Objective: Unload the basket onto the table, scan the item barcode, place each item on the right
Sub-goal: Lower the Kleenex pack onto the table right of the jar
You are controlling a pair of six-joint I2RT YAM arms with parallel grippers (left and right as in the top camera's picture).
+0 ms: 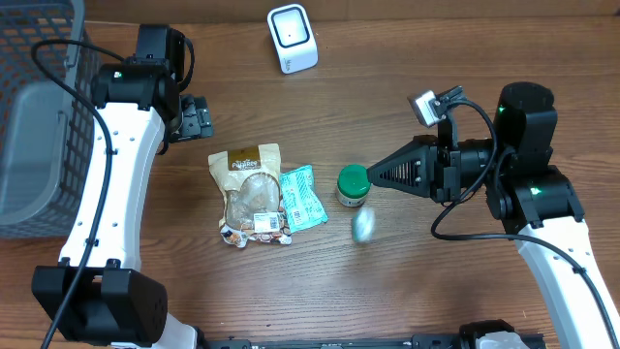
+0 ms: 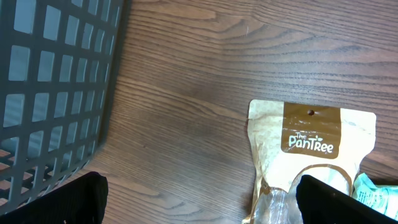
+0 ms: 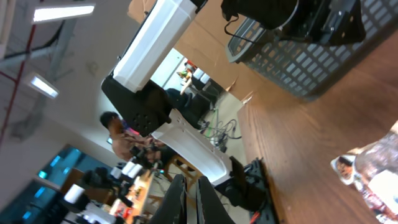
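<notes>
Just white jar (image 1: 354,186), green cap

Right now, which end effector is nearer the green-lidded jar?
Right. The right end effector, shut, points level, high above the green-lidded jar; the left end effector sits far off past the snack pouch, near the basket.

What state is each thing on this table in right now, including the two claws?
Left gripper: open, empty.
Right gripper: shut, empty.
Jar: upright, green lid on.
Snack pouch: lying flat, label up.
Teal packet: lying flat, against the snack pouch.
Scanner: standing, nothing before it.
</notes>
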